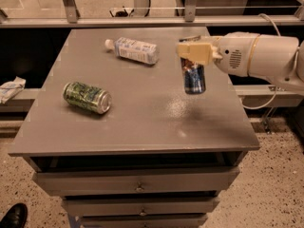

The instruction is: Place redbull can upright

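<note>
- The gripper [192, 60] reaches in from the right on the robot's 1 arm and sits over the right half of the table [142, 127], about midway between its near and far edges.
- Its 2 tan fingers are clamped on the top end of the redbull can [194, 80].
- The can hangs directly beneath the gripper, long axis close to vertical, blue-and-silver body pointing down at the tabletop.
- Its base looks just above the surface, with a dark shadow patch on the table nearer and to the right; I cannot tell for certain whether it touches.
- My judgement: the coming move turns on this vertical line-up. A straight descent should seat the base flat, then the fingers can let go.
- A green can [87, 97] on its side at the near left and a plastic bottle [133, 50] lying at the far left are both well apart from the drop spot.
</note>
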`<state>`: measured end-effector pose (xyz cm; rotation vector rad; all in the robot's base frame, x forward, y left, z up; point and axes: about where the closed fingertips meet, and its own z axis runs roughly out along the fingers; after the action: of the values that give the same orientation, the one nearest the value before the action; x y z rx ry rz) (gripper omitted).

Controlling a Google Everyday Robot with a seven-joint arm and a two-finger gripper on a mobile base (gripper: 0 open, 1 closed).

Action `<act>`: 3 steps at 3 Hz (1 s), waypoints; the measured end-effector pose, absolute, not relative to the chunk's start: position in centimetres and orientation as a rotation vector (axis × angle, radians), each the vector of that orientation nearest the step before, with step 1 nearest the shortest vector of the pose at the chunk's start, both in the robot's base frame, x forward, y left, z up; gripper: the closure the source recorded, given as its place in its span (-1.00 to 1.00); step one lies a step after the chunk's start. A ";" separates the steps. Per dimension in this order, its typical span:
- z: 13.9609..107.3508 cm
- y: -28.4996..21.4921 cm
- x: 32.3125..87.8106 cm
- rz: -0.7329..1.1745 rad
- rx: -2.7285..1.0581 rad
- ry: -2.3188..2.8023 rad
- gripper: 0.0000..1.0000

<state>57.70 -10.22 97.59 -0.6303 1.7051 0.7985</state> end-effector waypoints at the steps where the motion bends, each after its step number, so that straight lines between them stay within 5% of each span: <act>1: 98.7 -7.0 55.0 0.755 -0.847 1.517 1.00; 3: 98.3 -8.0 55.0 0.825 -0.693 1.422 1.00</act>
<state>55.01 -8.02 98.29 -0.6927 1.4216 0.8248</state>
